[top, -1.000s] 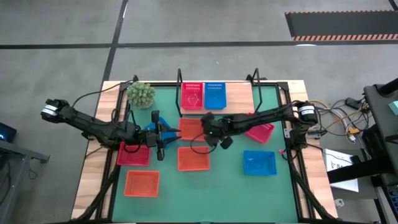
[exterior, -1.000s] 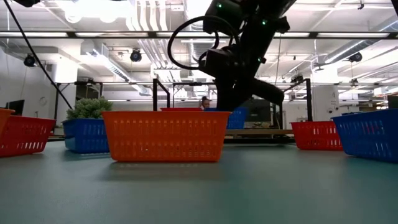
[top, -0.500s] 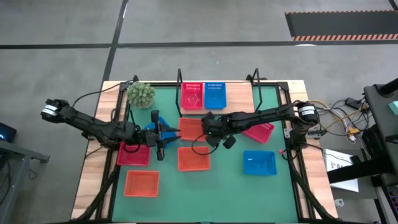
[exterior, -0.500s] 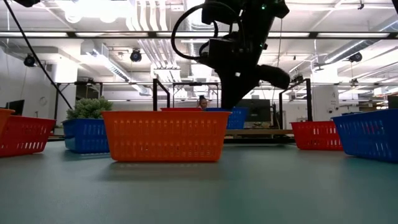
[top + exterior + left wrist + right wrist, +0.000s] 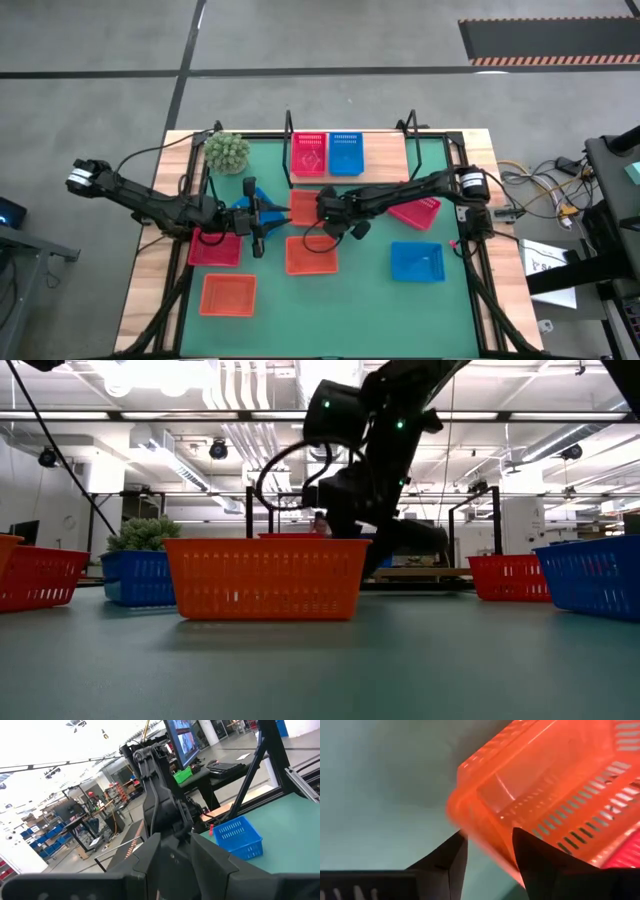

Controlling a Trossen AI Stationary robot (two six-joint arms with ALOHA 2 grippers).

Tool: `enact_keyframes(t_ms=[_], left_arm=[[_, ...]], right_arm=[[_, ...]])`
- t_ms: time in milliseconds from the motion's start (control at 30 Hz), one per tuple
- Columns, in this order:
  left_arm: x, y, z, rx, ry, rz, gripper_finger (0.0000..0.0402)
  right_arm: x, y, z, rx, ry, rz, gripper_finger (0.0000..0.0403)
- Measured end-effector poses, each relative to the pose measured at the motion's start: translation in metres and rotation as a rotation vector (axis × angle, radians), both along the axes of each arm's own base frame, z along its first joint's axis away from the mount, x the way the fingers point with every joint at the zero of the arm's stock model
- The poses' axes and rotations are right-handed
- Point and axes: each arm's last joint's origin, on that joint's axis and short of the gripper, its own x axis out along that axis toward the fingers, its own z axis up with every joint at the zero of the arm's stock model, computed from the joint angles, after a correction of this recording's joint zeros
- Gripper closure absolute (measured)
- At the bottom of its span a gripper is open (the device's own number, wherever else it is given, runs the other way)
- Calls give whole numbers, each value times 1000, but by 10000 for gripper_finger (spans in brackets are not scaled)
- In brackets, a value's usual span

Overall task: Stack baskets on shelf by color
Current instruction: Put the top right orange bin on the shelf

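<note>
On the shelf (image 5: 385, 155) at the far edge stand a red basket (image 5: 308, 153) and a blue basket (image 5: 346, 153). An orange basket (image 5: 300, 207) rests on the green mat, and my right gripper (image 5: 322, 208) hangs open, slanting down over its right end. In the right wrist view the open gripper (image 5: 490, 855) has one finger on either side of this basket's wall. A second orange basket (image 5: 311, 254) lies just nearer and hides the first in the low view. My left gripper (image 5: 258, 215) waits open above a blue basket (image 5: 250, 198). My right gripper stands open astride the orange basket's end wall (image 5: 485, 840), one finger (image 5: 535, 860) over the inside and one (image 5: 451, 857) outside, slanting down from the table's right. Whether a finger touches the wall, I cannot tell. The basket rests flat on the mat.
More baskets lie on the mat: red (image 5: 215, 247) and orange (image 5: 228, 294) at the left, red (image 5: 415, 210) and blue (image 5: 417, 261) at the right. A potted plant (image 5: 227, 152) stands at the far left corner. The shelf's right third is bare board.
My right gripper has opened from shut. It has come down and gone toward the table's left, onto the right end of the orange basket. The baskets have stayed where they were.
</note>
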Motion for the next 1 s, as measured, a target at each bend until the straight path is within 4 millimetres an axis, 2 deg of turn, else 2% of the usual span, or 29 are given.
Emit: enact_keyframes(t_ms=[167, 400, 667, 900, 1000], left_arm=[[0, 0, 0, 0, 0, 0, 311], [0, 0, 0, 1, 0, 0, 311], [0, 0, 0, 1, 0, 0, 311], [0, 0, 0, 1, -1, 0, 311], [0, 0, 0, 0, -4, 0, 311]], right_arm=[[1, 0, -3, 1, 12, 1, 288], [-5, 5, 16, 2, -6, 9, 386], [-22, 25, 51, 74, -73, -118, 394], [-42, 53, 82, 159, -154, -259, 394], [-50, 64, 95, 128, -230, -333, 394]])
